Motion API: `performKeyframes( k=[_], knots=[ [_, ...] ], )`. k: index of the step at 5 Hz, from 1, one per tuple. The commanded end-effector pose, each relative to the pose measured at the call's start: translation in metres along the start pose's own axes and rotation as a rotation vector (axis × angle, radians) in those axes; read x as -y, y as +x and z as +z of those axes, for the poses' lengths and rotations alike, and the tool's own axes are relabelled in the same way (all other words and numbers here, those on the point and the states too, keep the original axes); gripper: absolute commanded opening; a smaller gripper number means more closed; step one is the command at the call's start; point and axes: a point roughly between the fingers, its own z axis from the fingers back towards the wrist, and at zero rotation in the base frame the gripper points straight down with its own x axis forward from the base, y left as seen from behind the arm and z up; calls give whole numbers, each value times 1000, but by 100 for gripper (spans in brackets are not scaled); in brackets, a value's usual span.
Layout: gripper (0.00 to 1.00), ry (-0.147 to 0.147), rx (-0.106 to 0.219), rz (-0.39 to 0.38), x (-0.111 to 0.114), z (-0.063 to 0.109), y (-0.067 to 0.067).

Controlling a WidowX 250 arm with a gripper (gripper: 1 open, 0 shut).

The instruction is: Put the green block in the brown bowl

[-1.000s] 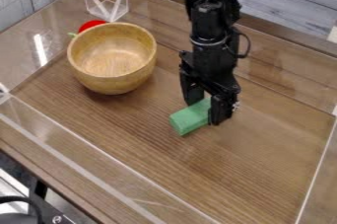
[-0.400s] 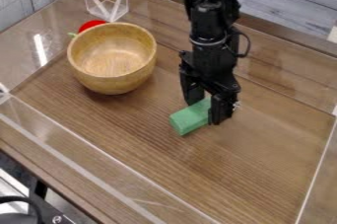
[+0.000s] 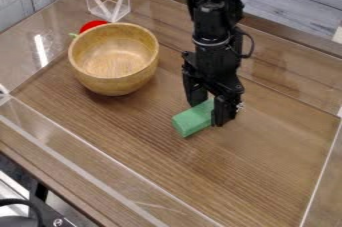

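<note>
Step in hand: the grasp is being set up; the gripper (image 3: 210, 111) is lowered, pointing straight down, over the green block (image 3: 194, 121), which is not yet lifted and lies flat on the table (image 3: 267, 161).
Jaws: held apart, wide, with the block's upper end between them; whether either finger already touches the block cannot be told from this view.
Block position: at about five o'clock from the brown bowl (image 3: 114, 59), near it but clearly apart, at mid-table.
Next move: a closing of the jaws on the block's narrow sides is called for, then a lift high enough to clear the thick rim, and a carry toward eleven o'clock.
Block: a short matte mint-green bar, flat-faced and sharp-edged.
Bowl: round, pale wood, smooth grain, thick rim, its hollow unoccupied.
Table: dark wood-grain top under a glossy sheet.
Other: a small red object (image 3: 91, 27) is partly hidden just behind the bowl at eleven o'clock.
</note>
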Motion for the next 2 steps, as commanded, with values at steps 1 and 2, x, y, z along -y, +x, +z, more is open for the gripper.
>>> performKeyframes(
  k=[1,2],
  knots=[
    [100,20,52,1,-3,14,5],
    [0,17,46,7,-4,11,4]
  ],
)
